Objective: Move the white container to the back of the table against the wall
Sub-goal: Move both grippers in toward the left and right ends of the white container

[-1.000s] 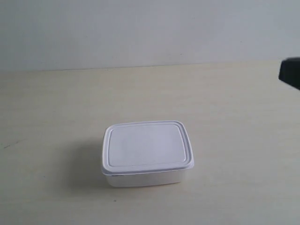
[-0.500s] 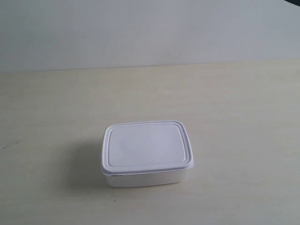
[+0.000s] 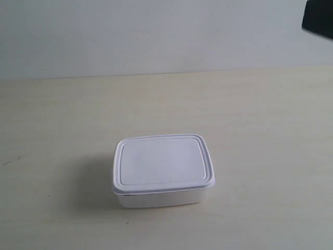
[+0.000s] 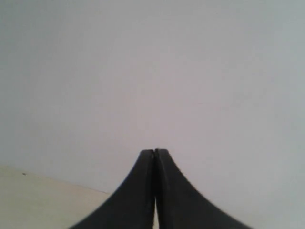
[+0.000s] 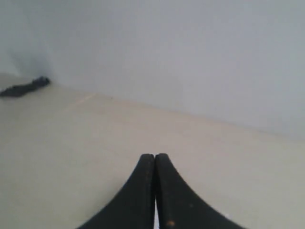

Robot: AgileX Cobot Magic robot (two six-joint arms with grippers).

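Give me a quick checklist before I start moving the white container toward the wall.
1. White container upright, lid on: ok.
2. Container against the wall: not ok, bare table lies between them.
3. Left claw open for a grasp: not ok, shut and empty.
4. Right claw open: not ok, shut and empty.
5. A claw near the container: not ok, the right wrist view shows only bits of it.
6. Which arm the dark part at the exterior view's upper right belongs to: cannot tell.
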